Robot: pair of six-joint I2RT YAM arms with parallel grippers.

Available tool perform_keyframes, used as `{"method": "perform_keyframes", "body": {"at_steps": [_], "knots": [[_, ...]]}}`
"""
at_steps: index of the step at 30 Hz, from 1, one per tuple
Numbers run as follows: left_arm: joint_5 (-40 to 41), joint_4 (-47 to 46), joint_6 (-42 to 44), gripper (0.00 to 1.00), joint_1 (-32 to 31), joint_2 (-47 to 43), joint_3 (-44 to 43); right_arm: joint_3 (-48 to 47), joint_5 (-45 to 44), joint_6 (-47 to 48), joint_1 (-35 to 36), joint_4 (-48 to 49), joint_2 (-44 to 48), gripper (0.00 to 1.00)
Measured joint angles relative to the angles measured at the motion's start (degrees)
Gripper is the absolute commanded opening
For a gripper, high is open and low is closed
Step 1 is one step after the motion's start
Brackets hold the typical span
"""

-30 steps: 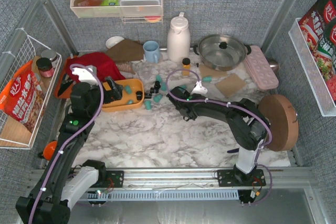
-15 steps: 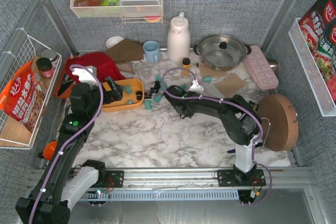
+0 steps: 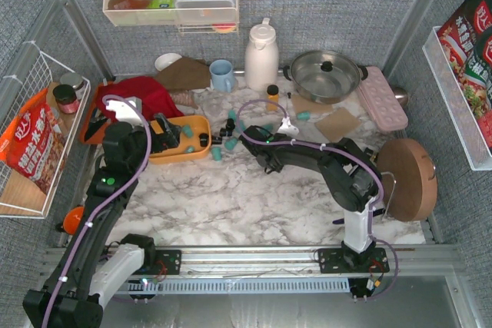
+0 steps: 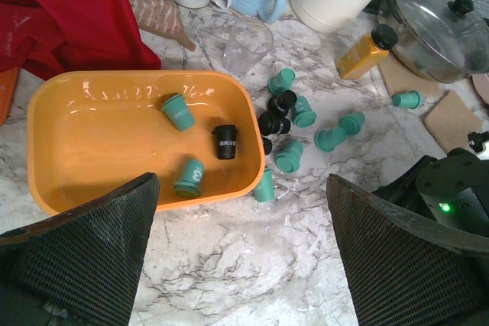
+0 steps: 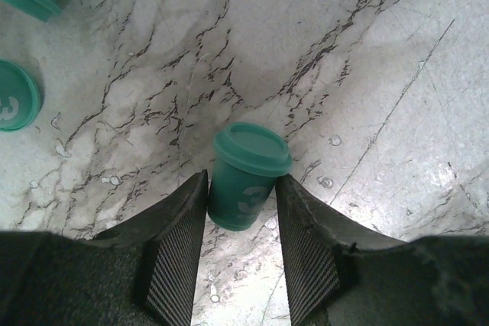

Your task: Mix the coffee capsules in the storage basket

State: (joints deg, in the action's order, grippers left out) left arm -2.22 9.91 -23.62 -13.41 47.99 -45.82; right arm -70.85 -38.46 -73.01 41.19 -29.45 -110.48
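A: How far is the work, from the big things down?

B: On the desk [image 3: 254,197] the storage basket [image 4: 84,135] stands near the left edge, a little behind the middle. Only three capsules [image 4: 178,111] lie in it, two teal and one black. About ten more are loose on the marble, just beside its right rim and further right. I judge the task is in its early part: most must be brought in, and the mixing is not yet done.

A: And the pincers?

B: The left pincer [image 4: 241,188] hangs wide over the basket's near rim and holds nothing. The right pincer [image 5: 241,182] is narrow around one teal capsule [image 5: 248,158] standing on the desk. Its pads are at both sides, but I cannot tell if it grips.

A: Room for moving?

B: The front of the desk shows bare marble. A red cloth [image 4: 61,13] and a clear glass [image 4: 248,43] stand close behind the basket, so the front and the right rim look the easier ways in.
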Motion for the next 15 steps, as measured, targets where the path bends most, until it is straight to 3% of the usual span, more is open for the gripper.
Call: {"method": "perform_keyframes", "body": {"at_steps": [6,15], "knots": [[-0.5,0.0,0.0,0.99,0.0,-0.2,0.1,0.9,-0.1,0.9,-0.4,0.0,0.3,0.34],[-0.8,-0.5,-0.3,0.99,0.0,-0.5,0.4,4.7,0.7,4.6,-0.9,0.9,4.9,0.24]]}}
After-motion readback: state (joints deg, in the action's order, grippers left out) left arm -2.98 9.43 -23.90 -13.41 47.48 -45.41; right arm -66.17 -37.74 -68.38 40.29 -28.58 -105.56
